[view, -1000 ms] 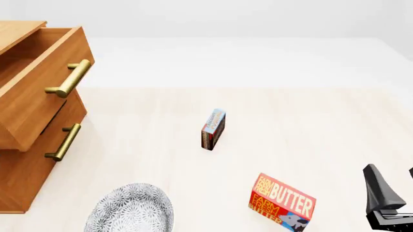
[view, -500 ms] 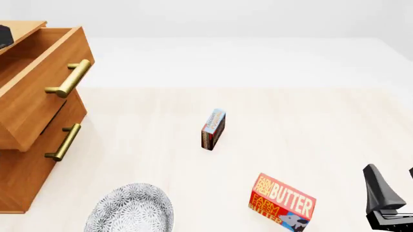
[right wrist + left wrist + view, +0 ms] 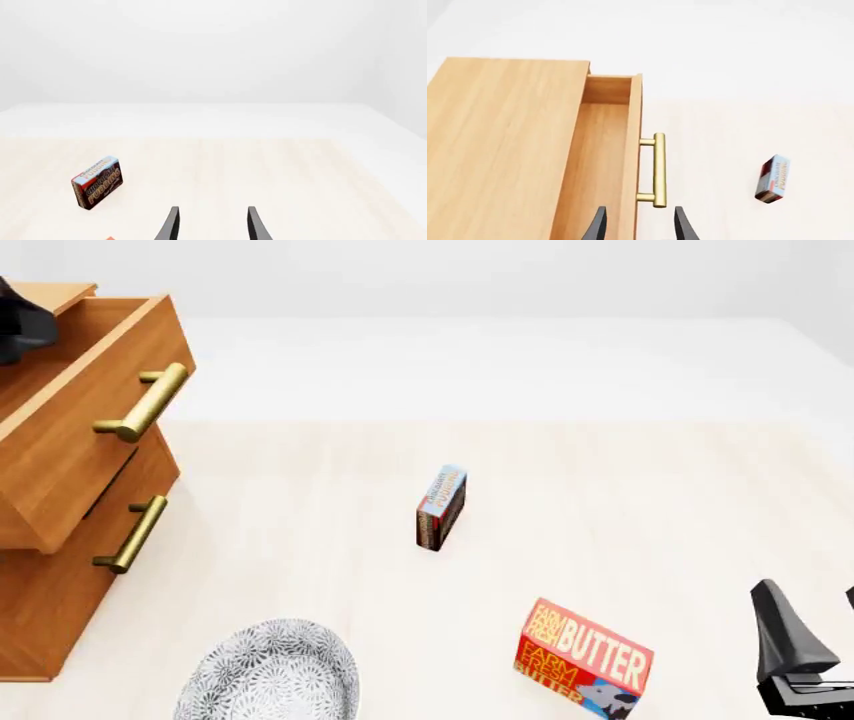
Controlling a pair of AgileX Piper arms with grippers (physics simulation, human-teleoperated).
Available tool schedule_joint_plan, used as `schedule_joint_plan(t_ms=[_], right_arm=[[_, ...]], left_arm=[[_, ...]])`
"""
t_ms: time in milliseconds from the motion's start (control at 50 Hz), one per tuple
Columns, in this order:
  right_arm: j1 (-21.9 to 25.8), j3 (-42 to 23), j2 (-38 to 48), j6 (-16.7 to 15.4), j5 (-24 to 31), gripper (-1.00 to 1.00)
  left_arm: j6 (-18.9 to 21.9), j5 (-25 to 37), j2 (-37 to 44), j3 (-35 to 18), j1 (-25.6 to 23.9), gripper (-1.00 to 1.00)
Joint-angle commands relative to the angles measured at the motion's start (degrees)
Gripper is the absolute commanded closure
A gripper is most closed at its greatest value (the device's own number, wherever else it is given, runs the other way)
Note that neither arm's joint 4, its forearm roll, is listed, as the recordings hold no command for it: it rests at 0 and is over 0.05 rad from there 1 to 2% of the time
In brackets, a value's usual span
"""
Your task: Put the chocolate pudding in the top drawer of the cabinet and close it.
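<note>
The chocolate pudding (image 3: 441, 508) stands on edge mid-table, blue end farthest from me; it also shows in both wrist views (image 3: 772, 179) (image 3: 97, 182). The cabinet (image 3: 54, 600) stands at the left with its top drawer (image 3: 80, 430) pulled out and its inside (image 3: 597, 160) bare. My left gripper (image 3: 640, 227) is open, high above the drawer's front and brass handle (image 3: 658, 170); only a dark bit of the left arm (image 3: 14, 325) shows in the front view. My right gripper (image 3: 212, 225) is open and holds nothing, low at the near right (image 3: 814, 625), well away from the pudding.
A red butter box (image 3: 583, 660) stands near the front, between the pudding and the right gripper. A patterned grey plate (image 3: 274, 675) lies at the front left. The lower drawer's handle (image 3: 131, 533) sits under the open drawer.
A dark part of the left arm has come into the front view at the top left, above the cabinet. The pudding, the drawer and the right gripper have not moved.
</note>
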Motion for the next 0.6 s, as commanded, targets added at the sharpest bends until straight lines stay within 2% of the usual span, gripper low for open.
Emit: schedule_joint_plan(t_ms=[20, 340, 600], right_arm=[[0.0, 0.0, 0.0, 0.0, 0.0, -1.00], [0.0, 0.0, 0.0, 0.0, 0.0, -1.00], [0.0, 0.0, 0.0, 0.0, 0.0, -1.00]], left_arm=[[0.8, 1.2, 2.6, -1.5, 1.1, -1.00], [-1.0, 0.8, 4.2, 2.1, -0.4, -1.00], [-1.1, 1.4, 5.6, 1.8, -1.3, -1.00]])
